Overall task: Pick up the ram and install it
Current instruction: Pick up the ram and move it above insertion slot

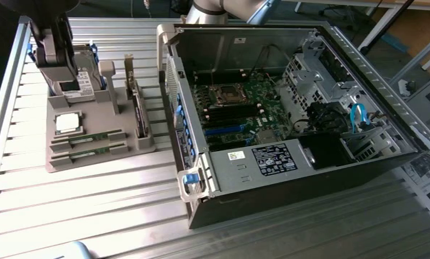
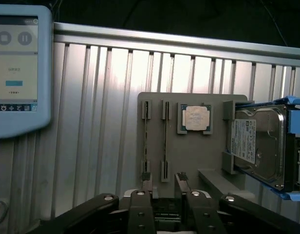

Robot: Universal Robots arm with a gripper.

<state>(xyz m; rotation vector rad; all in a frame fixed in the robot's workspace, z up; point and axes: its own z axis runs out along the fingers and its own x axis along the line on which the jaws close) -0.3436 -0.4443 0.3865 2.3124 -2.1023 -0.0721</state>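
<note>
Plainly, the ram (image 1: 85, 139) sat on edge in a slot of the grey holder (image 1: 121, 154), at the exterior view's left, long axis across the frame, a twin stick (image 1: 86, 154) just beside it. The fingers (image 2: 142, 207), parted and empty, hung up-frame near the hard drive (image 2: 259, 146); their gap seemed lined along the ram's length.

robotics lab / workshop, set up as a pc-assembly cell. ribbed aluminium profile table (image 1: 92, 210), open desktop pc case (image 1: 222, 43) w/ motherboard (image 1: 244, 102) exposed, grey jig tray (image 1: 100, 127) holding loose hw parts, robot arm (image 1: 215, 8) behind the case, teach pendant touchscreen (image 2: 16, 73) on the table. printed sheets (image 1: 427, 172) at the exterior view's right.
</note>
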